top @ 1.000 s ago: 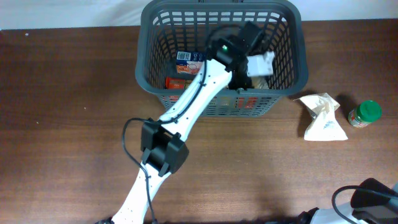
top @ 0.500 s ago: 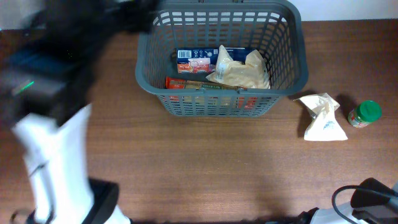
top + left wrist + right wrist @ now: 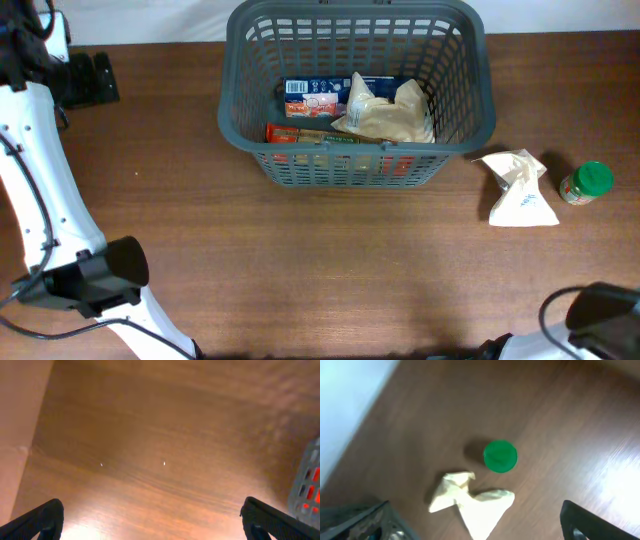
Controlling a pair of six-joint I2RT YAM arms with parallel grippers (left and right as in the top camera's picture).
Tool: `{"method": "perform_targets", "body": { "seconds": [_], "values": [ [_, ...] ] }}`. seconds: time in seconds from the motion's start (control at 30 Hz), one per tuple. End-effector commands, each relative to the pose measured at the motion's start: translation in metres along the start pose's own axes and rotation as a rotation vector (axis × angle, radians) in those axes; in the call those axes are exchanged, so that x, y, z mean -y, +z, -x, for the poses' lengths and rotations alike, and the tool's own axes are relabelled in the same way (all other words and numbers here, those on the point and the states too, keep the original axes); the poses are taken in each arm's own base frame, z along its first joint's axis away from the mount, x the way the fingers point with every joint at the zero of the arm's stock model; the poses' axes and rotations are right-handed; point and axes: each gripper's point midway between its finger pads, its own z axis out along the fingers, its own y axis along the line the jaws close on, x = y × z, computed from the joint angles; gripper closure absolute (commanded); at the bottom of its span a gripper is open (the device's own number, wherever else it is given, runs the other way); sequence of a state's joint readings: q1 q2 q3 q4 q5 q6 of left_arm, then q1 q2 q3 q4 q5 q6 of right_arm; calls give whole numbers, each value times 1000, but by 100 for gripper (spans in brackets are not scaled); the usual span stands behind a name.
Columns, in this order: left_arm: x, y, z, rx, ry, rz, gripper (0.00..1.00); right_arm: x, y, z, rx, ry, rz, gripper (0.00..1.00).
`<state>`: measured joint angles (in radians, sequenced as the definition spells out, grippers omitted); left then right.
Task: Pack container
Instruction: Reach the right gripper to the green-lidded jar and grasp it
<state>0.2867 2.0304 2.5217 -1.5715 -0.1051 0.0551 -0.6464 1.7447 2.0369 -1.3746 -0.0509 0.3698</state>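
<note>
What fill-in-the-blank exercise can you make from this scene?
1. The lid of the jar is ____.
2. The white bag lies on the table between the basket and the ____.
3. The blue box lies ____ the basket.

Missing words: green; jar; inside

Container (image 3: 309, 482) mostly beyond right edge
</note>
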Motion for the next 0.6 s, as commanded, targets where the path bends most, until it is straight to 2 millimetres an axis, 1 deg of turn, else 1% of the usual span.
{"method": "perform_targets", "body": {
  "seconds": [0.0,0.07,0.17,0.27,0.47,0.53,0.57],
  "values": [
    [2,12,-6,-42,-13,-5,1,24,70,-27,-137,13,-108,0],
    [3,19,-9,-62,-11,-6,1,33,97,-37,-167,12,-137,0],
    [4,22,-12,-76,-9,-7,1,43,122,-45,-175,10,-170,1],
    [4,22,-12,-76,-9,-7,1,46,142,-50,-162,9,-169,1],
    [4,22,-12,-76,-9,-7,1,56,183,-69,-141,18,-161,1],
    [4,22,-12,-76,-9,-7,1,55,189,-72,-136,36,-150,1],
    [4,22,-12,-76,-9,-7,1,54,190,-69,-120,35,-141,1]
  ]
}}
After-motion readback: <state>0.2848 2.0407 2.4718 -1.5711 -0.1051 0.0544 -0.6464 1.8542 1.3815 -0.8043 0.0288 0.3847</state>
